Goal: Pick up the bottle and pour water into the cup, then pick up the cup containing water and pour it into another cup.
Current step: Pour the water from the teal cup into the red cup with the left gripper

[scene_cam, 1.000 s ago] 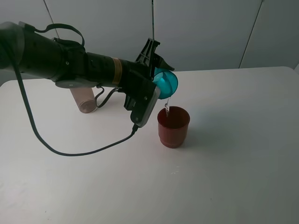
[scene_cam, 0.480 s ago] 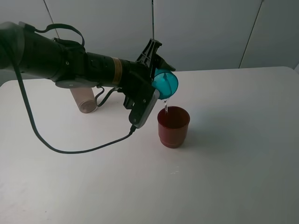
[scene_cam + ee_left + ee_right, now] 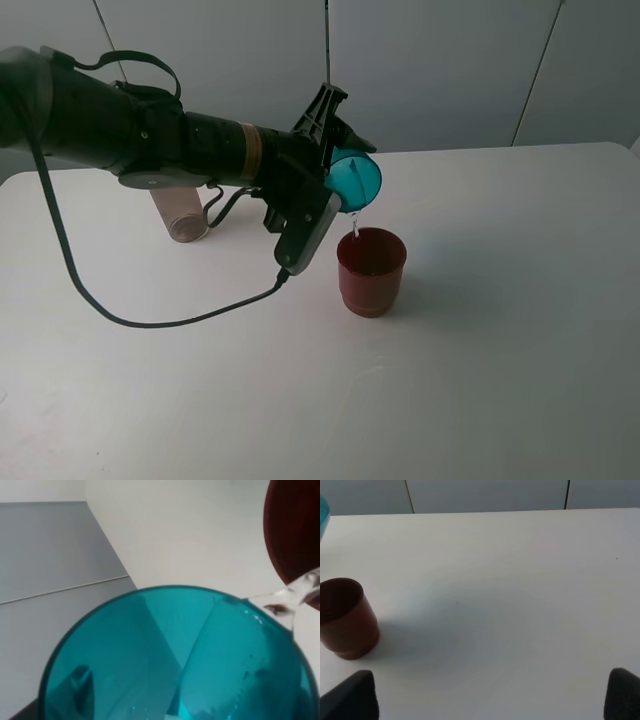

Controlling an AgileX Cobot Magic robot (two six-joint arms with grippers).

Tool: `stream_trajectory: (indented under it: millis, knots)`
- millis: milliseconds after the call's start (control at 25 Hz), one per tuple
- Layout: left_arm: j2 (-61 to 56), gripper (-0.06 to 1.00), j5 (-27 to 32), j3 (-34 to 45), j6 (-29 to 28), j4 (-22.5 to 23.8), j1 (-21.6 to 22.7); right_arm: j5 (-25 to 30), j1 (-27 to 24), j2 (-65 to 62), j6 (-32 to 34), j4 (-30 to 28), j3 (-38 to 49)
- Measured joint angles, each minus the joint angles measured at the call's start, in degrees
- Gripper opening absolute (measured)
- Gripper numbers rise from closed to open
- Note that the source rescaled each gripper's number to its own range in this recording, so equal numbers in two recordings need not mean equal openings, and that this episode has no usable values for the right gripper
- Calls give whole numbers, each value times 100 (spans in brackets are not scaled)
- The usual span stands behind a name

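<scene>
Exterior high view: white counter (image 3: 500, 350), with the red cup (image 3: 371, 270) standing upright near its middle as the reference mark. The left arm reaches in from the left, and the left claw (image 3: 338, 165) is clamped on the teal cup (image 3: 357, 181). It holds the cup in the air just above the red cup, toward that cup's far-left rim. The teal cup is tipped well over on its side, mouth facing the camera and down. A thin thread of water (image 3: 355, 225) falls from its lower lip into the red cup's mouth. The two cups do not touch. The bottle (image 3: 182, 215) stands on the counter well to the left of the red cup and a little farther back; its upper part is hidden behind the arm. A black cable (image 3: 150, 322) droops from the arm and loops over the counter left of the red cup. Left wrist view: the teal cup's open mouth (image 3: 175, 655) fills most of the picture, round rim sharp, inside wet. Beyond the rim sits a part of the red cup (image 3: 292, 530), cut off by the frame edge. Clear water (image 3: 295, 592) spills off the teal lip toward it, with bare counter (image 3: 190, 535) behind. The claw's fingers cannot be made out here except as a dark smudge through the plastic. Right wrist view: the right claw (image 3: 487, 700) shows two dark fingertips (image 3: 350, 697) set wide apart with nothing between them, high over the counter (image 3: 510, 605). The red cup (image 3: 345, 617) stands upright ahead and off to one side of this claw, apart from it. A sliver of the teal cup (image 3: 322, 512) shows above the red cup at the frame edge.
</scene>
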Motion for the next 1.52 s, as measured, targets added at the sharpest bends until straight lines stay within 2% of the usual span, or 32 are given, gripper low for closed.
stream_trajectory:
  millis: [840, 1520]
  knots:
    - [-3, 19, -254, 0, 165, 21, -10, 0, 0, 0, 0, 0, 0]
    - [80, 19, -414, 0, 536, 21, -82, 0, 0, 0, 0, 0, 0]
